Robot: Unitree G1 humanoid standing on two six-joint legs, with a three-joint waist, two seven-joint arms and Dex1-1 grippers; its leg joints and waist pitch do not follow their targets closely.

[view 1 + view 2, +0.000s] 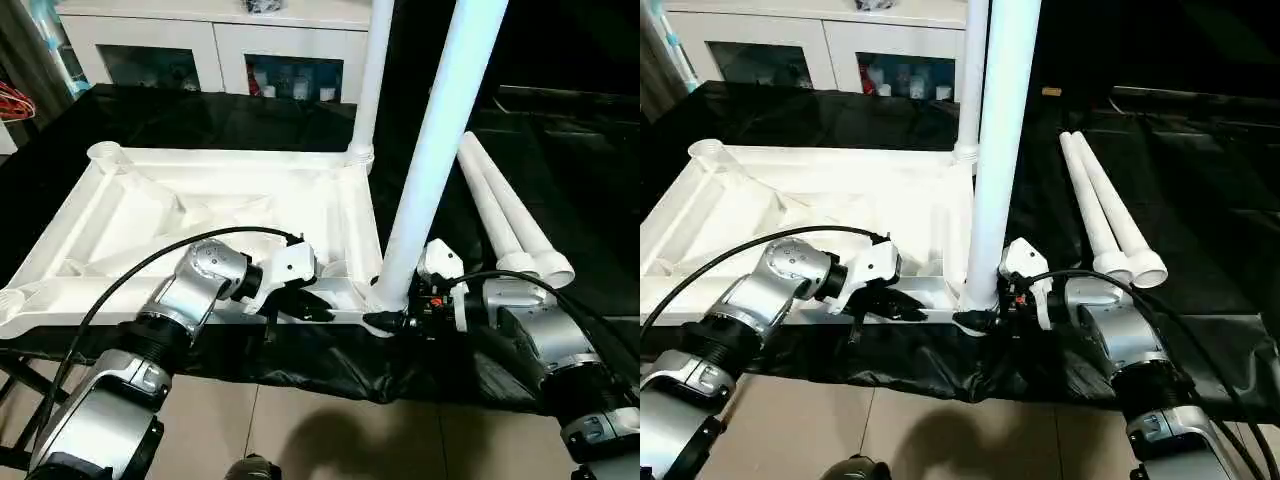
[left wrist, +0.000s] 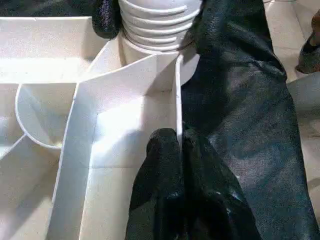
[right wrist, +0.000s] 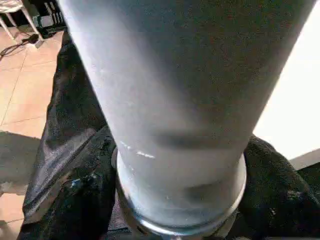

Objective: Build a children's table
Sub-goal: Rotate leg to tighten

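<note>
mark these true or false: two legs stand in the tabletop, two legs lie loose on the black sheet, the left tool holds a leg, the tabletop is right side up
Two legs stand in the tabletop: true, a far leg and a near leg.
Two loose legs lie on the black sheet: true.
The left tool holds a leg: false, it is shut on the tabletop's edge wall.
The tabletop is right side up: false, its ribbed underside faces up.

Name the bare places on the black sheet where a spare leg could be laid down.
Free: the black sheet between the cabinet and the tabletop, and right of the two loose legs. Crowded: the near corner, where both claws meet the upright leg.
</note>
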